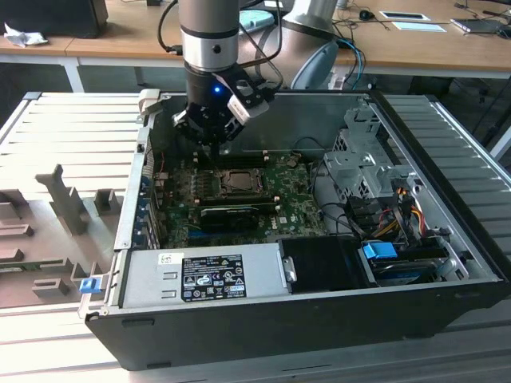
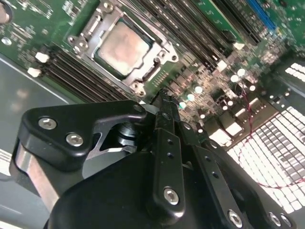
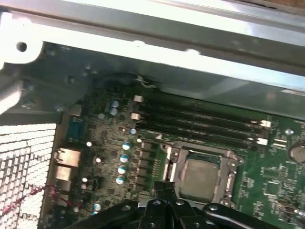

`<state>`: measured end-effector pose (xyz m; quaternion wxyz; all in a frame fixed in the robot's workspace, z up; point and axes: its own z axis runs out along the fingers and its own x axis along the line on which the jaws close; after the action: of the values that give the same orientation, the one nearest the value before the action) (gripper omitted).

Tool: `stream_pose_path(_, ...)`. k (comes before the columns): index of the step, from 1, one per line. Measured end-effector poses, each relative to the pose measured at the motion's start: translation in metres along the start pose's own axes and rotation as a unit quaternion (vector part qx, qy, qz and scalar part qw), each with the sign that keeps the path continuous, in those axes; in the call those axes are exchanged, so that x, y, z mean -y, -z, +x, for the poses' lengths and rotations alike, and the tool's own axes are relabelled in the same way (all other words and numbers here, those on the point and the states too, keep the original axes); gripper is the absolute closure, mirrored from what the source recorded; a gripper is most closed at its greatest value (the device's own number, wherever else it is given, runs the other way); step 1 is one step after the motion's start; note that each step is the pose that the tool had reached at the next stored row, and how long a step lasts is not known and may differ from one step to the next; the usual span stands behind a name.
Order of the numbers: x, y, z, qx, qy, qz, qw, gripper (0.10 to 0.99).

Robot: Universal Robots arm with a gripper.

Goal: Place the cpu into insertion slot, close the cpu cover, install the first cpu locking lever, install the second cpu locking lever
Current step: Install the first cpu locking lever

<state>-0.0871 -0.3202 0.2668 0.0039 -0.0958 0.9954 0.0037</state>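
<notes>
The cpu (image 2: pixel 121 47) lies flat in the insertion slot (image 3: pixel 174 157) on the green board, its pale metal top showing. The cpu cover (image 2: pixel 159 45) is a silver frame that lies down around the chip, which shows through its window. My gripper (image 2: pixel 164 98) hangs just above the board beside the socket, apart from it, on the side of the small round capacitors. Its black fingers (image 3: pixel 164 187) are together with nothing between them. In the exterior view the gripper (image 1: pixel 209 145) is over the back of the board, just behind the cpu (image 1: pixel 237 180).
Black memory slots (image 3: pixel 200 119) run along both sides of the socket. The case's metal wall (image 3: pixel 157 52) stands close behind one set of them. A perforated grille (image 2: pixel 276 143) is near the gripper. Drive cages and cables (image 1: pixel 383 207) sit at the exterior view's right, a power supply (image 1: pixel 207 275) in front.
</notes>
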Motion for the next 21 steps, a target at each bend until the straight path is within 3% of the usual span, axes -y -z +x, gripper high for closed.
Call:
stream_pose_path(4, -0.0025, -0.0005, 0.0128, 0.0029, 0.0, 0.0006, 1.0, 0.98)
stream_pose_path(7, -0.0038, -0.0026, 0.0198, 0.0074, 0.0, 0.0014, 1.0, 0.98)
stream_pose_path(8, -0.004, -0.0029, 0.0211, 0.0078, 0.0, 0.0008, 1.0, 0.98)
stream_pose_path(10, -0.005, -0.0039, 0.0262, 0.0092, -0.001, -0.0056, 0.9999, 0.98)
stream_pose_path(14, -0.0067, -0.0071, 0.0275, 0.0103, -0.001, -0.0117, 0.9999, 0.98)
stream_pose_path(16, -0.0072, -0.0082, 0.0274, 0.0105, -0.005, -0.0121, 0.9999, 0.98)
stream_pose_path(21, -0.0072, -0.0096, 0.0274, 0.0112, -0.046, -0.0113, 0.9988, 0.98)
